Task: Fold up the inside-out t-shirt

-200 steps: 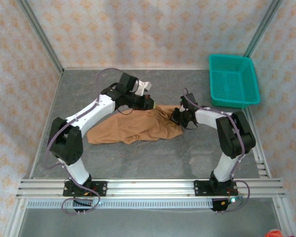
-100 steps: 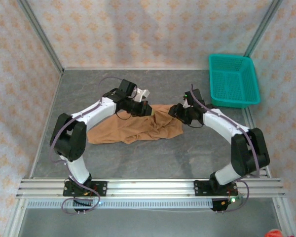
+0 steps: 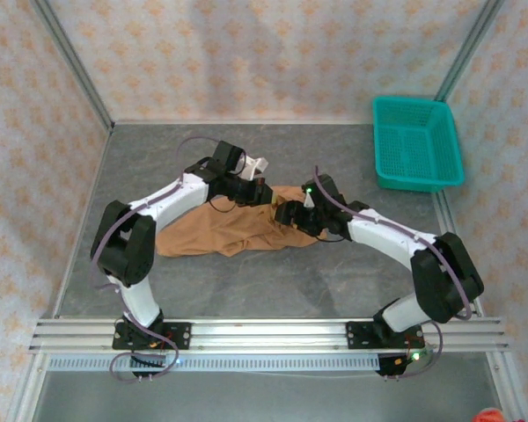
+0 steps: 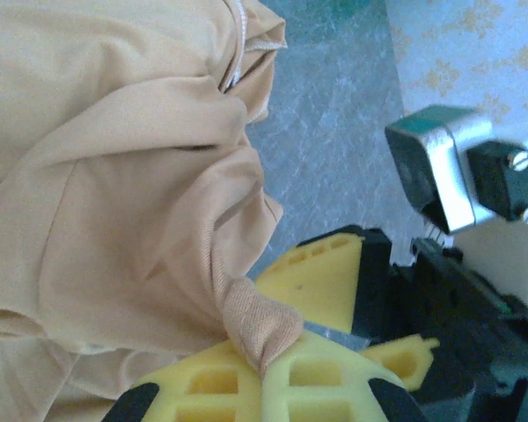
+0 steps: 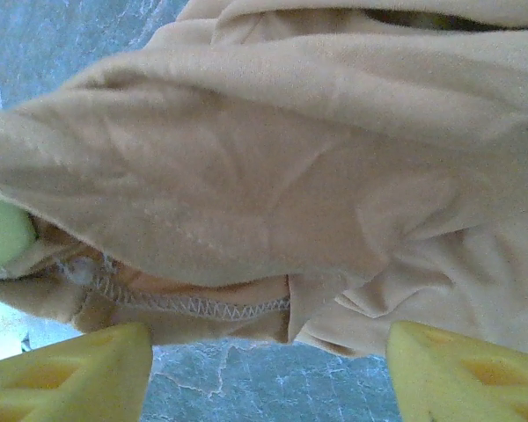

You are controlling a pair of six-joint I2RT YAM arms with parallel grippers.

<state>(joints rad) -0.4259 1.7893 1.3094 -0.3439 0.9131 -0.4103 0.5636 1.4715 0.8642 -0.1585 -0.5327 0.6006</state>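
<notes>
The left gripper (image 4: 264,347) is clamped on a pinch of the inside-out t-shirt (image 3: 216,233), which lies bunched mid-table (image 3: 273,286), long axis left to right; the right gripper (image 5: 268,352), jaws spread and empty, faces its hem just ahead

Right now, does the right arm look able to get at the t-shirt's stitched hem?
Probably yes. The right gripper hangs open at the t-shirt, the stitched hem lies just ahead of its spread fingers, and nothing sits in between.

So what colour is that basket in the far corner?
Teal. The mesh basket shows best in the top external view.
</notes>
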